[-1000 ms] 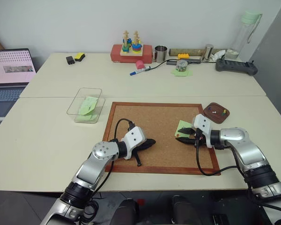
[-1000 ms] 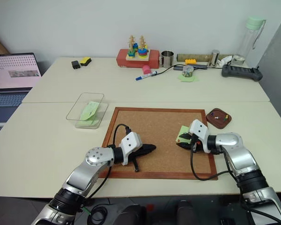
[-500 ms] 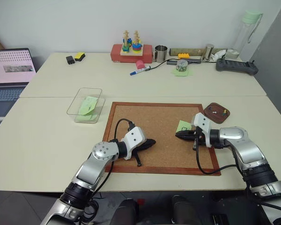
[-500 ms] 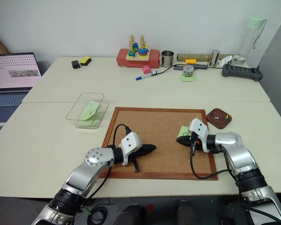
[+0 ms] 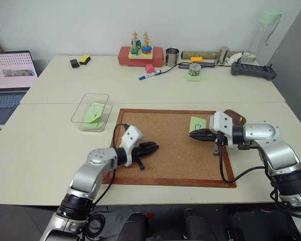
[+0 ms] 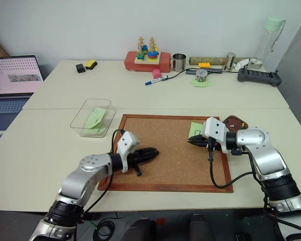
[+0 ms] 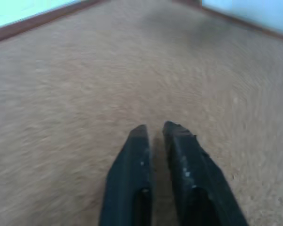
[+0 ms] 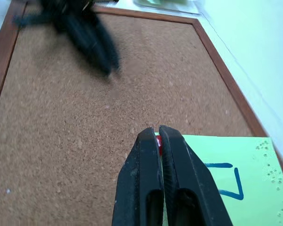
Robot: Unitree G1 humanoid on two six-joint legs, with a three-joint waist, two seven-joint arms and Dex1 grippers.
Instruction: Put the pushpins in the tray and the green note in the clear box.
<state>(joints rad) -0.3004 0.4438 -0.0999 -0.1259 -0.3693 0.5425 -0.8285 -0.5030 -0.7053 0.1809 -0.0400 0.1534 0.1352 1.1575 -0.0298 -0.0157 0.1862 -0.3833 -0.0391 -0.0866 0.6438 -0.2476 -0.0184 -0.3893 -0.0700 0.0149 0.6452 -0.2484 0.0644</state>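
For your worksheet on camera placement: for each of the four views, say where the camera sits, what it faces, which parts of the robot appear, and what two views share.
Left eye: on the head, facing down over the cork board; both arms.
Right eye: beside it, same scene; clear box, tray.
Left wrist: along the left gripper onto cork.
Right wrist: along the right gripper, shut on a red pushpin over the green note.
Shared: both wrist views show the cork.

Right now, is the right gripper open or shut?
Shut: the right gripper has its black fingers pressed together on a red pushpin above the green note.
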